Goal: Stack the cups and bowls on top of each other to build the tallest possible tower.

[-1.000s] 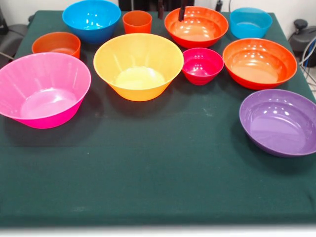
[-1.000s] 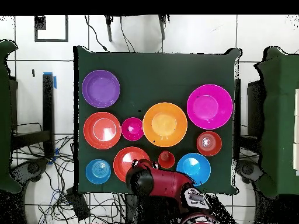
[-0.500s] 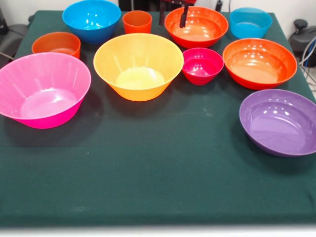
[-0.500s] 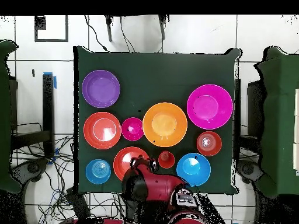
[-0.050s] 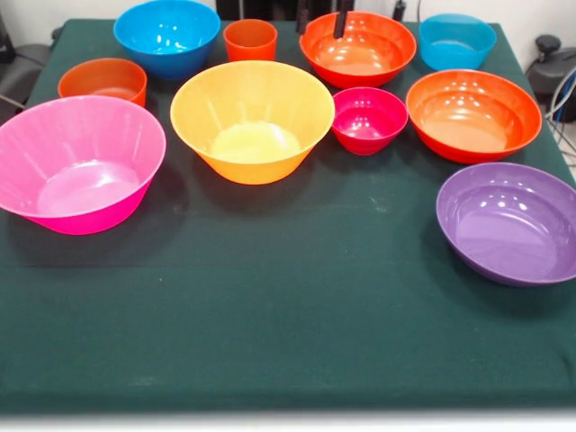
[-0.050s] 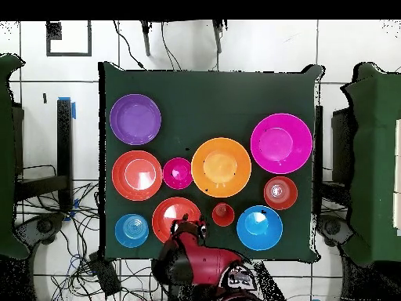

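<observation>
All bowls and the cup stand apart on the green cloth, none inside another. The large yellow-orange bowl (image 5: 252, 119) (image 6: 221, 166) is empty at mid-table, the large pink bowl (image 5: 79, 162) beside it. The small orange-red cup (image 5: 250, 40) (image 6: 223, 214) sits between a blue bowl (image 5: 166, 34) and an orange-red bowl (image 5: 357, 47) (image 6: 175, 218). My gripper (image 5: 321, 18) (image 6: 190, 229) hangs open above that orange-red bowl's far rim, only its dark fingertips (image 5: 340, 22) showing, nothing between them.
A small magenta bowl (image 5: 369, 118), a second orange-red bowl (image 5: 472, 112), a purple bowl (image 5: 507, 220), a small blue bowl (image 5: 456, 40) and a squat small orange bowl (image 5: 103, 81) also stand on the table (image 5: 288, 342). The red arm (image 6: 200, 262) overhangs the table's edge.
The arm has barely moved. In the front view the fingertips have risen and shifted slightly right over the orange-red bowl. No bowl or cup has moved.
</observation>
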Motion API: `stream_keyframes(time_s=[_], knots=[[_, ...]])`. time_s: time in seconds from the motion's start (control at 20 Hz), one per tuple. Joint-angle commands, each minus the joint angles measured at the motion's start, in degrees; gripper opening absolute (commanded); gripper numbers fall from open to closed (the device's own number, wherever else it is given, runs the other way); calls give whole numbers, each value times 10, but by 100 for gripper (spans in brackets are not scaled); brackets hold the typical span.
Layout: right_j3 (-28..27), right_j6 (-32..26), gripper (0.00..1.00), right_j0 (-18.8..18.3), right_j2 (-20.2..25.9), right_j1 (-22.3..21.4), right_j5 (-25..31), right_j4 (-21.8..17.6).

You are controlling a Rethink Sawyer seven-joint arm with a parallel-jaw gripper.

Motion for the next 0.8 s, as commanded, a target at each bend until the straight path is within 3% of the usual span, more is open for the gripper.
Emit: stream_keyframes(time_s=[0.05, 0.6, 0.8], knots=[[29, 104, 100, -1, 28, 9, 5, -14], [26, 106, 100, 7, 27, 26, -6, -3], [44, 171, 100, 15, 13, 74, -129, 11]])
